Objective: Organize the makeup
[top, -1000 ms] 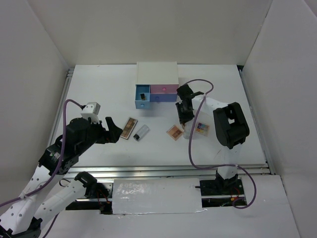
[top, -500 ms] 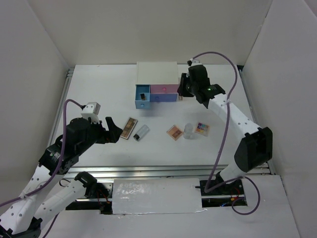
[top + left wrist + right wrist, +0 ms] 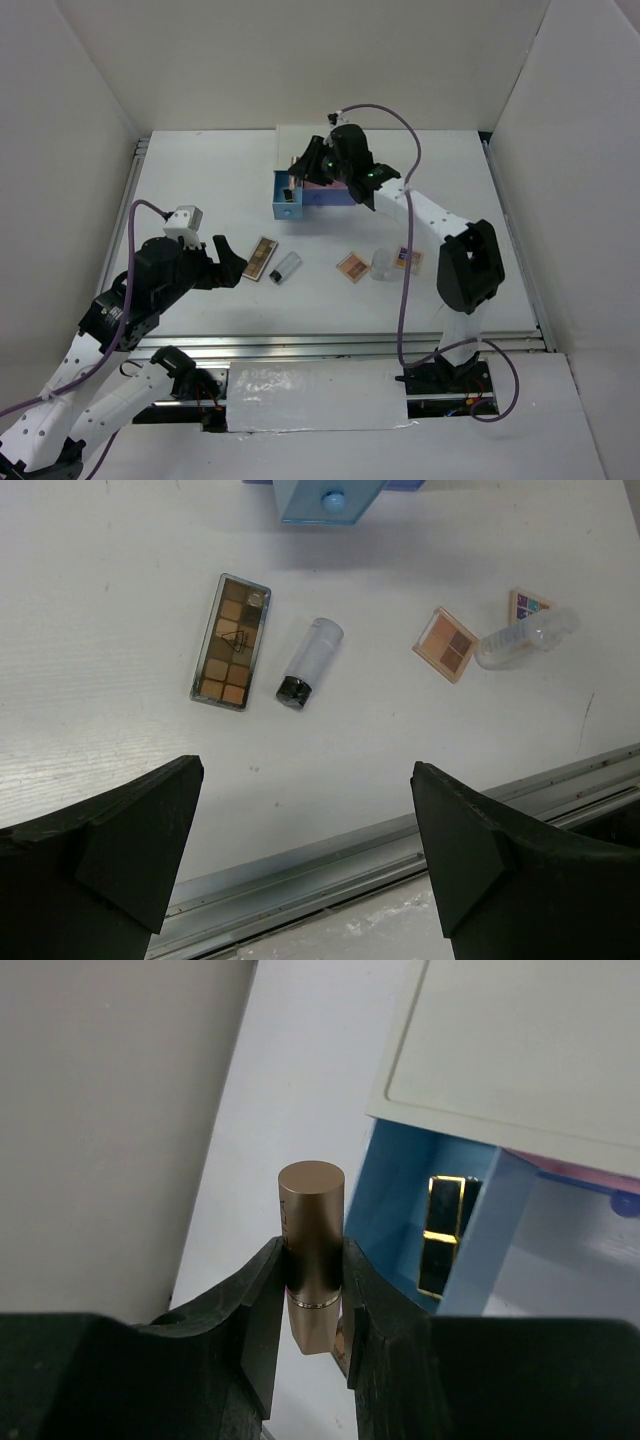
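My right gripper is shut on a bronze lipstick tube, held upright above the right side of the open blue drawer. A black and gold item lies in that drawer. My left gripper is open and empty, just left of the long brown palette, which also shows in the left wrist view. A clear bottle with a black cap lies beside the palette. A square pinkish palette, a clear bottle and a multicolour palette lie further right.
The white drawer box stands at the back middle, its pink drawer partly hidden by my right arm. White walls close in the table on the left, back and right. A metal rail runs along the near edge.
My right arm has swung up from beside the palettes to the drawer box, then left over the open blue drawer, carrying the lipstick tube. My left arm has not moved.
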### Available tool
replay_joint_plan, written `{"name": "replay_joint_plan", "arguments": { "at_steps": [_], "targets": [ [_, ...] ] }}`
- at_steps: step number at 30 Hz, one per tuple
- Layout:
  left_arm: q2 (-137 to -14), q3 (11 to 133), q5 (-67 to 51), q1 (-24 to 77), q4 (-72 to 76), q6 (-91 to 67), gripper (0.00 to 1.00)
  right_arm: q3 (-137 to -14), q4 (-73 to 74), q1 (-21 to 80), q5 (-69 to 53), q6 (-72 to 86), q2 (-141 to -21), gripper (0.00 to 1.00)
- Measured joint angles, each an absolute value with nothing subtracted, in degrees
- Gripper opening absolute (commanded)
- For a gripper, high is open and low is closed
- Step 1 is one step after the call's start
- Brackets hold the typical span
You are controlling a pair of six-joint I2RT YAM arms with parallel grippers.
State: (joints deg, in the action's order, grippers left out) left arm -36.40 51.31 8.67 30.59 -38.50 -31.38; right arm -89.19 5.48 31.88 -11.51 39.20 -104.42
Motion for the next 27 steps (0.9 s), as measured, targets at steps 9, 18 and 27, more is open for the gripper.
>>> {"name": "replay_joint_plan", "arguments": {
  "at_steps": [9, 18, 27],
  "targets": [
    [-36.29, 51.31, 8.62, 30.55, -38.48, -31.38, 0.99, -97.8, 10.85, 33.89, -9.17, 40.64, -111.28, 0.46],
    [-36.25, 51.22, 8.56, 30.55, -38.44, -31.38, 0.99, -98.02, 11.33, 33.89, -8.14, 40.38, -111.33, 0.67],
    [-41.17, 48.64, 6.68, 30.52, -32.95, -35.24, 0.25, -82.98, 9.93, 33.87, -3.44, 38.89, -97.82, 0.61]
  ]
}}
